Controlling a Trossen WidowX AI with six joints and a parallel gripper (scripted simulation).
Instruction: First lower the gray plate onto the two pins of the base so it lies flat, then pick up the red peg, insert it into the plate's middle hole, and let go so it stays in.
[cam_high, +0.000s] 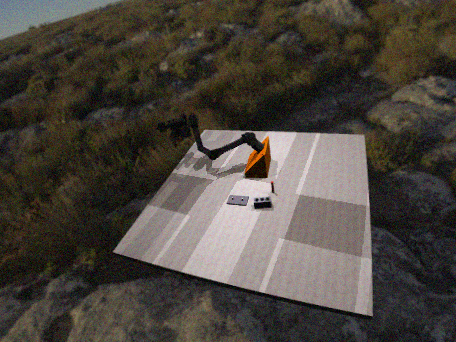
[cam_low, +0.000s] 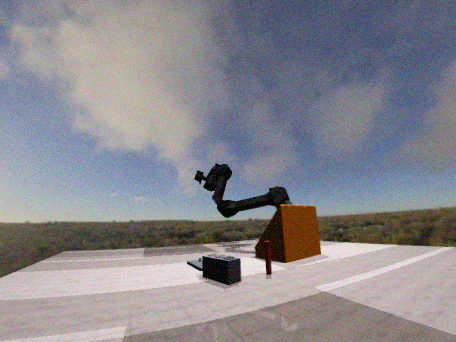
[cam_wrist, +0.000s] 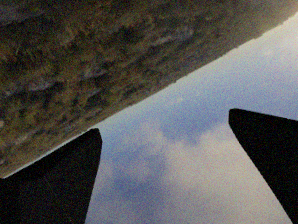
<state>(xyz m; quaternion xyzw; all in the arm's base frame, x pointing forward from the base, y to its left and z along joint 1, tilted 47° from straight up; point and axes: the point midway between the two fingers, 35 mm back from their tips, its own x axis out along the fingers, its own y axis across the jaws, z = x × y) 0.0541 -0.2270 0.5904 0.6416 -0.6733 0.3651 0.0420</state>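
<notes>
And here is the pincer (cam_high: 165, 126) (cam_low: 198, 176) (cam_wrist: 165, 125), high above the far left of the desk (cam_high: 320, 270) (cam_low: 165, 310) as the top view has it, fingers spread wide, nothing between them! The gray plate (cam_high: 238, 200) (cam_low: 195, 263) lies below it and well off to its right in that view, down on the desk beside the dark base (cam_high: 262, 203) (cam_low: 221, 270), not on the pins. Its long axis runs roughly across the top view, toward the base, so the pincer probably has to swing over, drop, and line up for a grip across the narrow width. Beyond the base from the pincer stands the red peg (cam_high: 272, 187) (cam_low: 268, 257), upright, surely the later job.

Now compare the views: from above, the whole plate shows with its holes; in the exterior view the base hides part of it. The wrist view gives just fingers, scrub and sky, no plate at all!
</notes>
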